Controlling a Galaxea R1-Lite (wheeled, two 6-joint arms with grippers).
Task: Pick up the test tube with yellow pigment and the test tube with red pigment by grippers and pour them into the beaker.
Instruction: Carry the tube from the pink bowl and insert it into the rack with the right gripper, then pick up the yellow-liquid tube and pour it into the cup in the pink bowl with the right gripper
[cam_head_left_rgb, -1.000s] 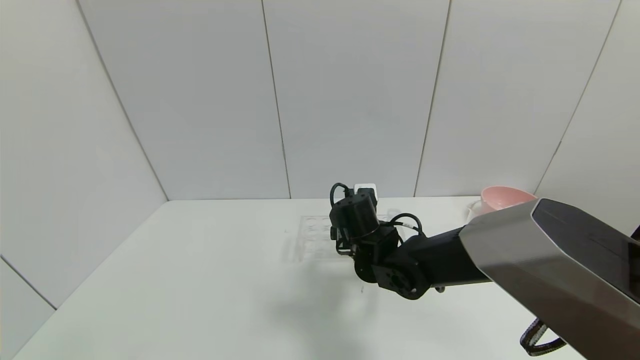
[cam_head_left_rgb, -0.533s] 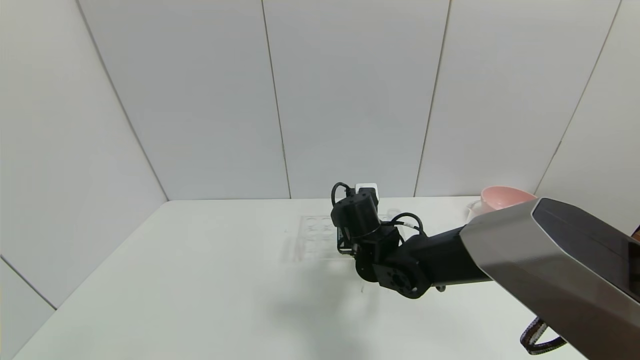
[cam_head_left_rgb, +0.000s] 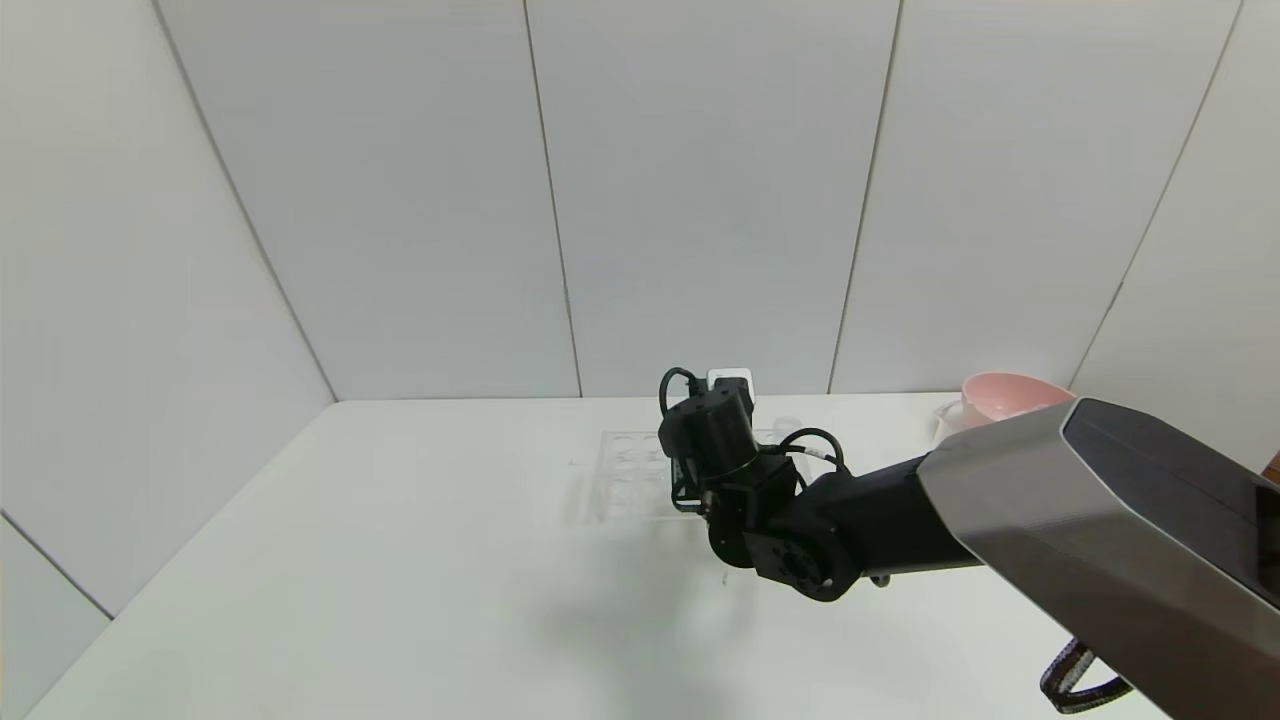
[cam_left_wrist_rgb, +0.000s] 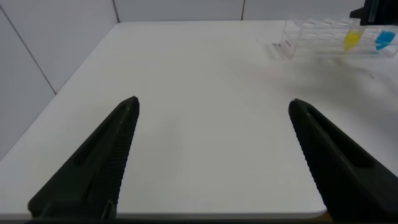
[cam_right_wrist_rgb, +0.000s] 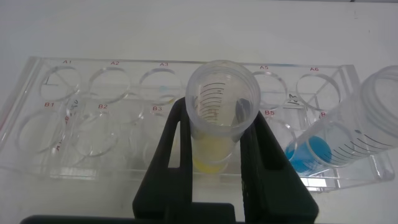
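Left gripper (cam_left_wrist_rgb: 211, 155): black, two fingers spread wide apart with nothing between them, high over the near part of the white table (cam_left_wrist_rgb: 199, 81), well apart from the rack.

Clear plastic rack (cam_right_wrist_rgb: 81, 124) with labelled round wells: under and ahead of the right gripper.

Right gripper (cam_right_wrist_rgb: 217, 158): black, clamped on the short clear round-bottomed test tube with yellow pigment (cam_right_wrist_rgb: 221, 118), which stands upright in the rack.

Clear tube with blue liquid (cam_right_wrist_rgb: 311, 152): just beside the right gripper, leaning in the rack.

Pink bowl (cam_head_left_rgb: 1010, 392): well beyond the right arm, at the table's far edge.
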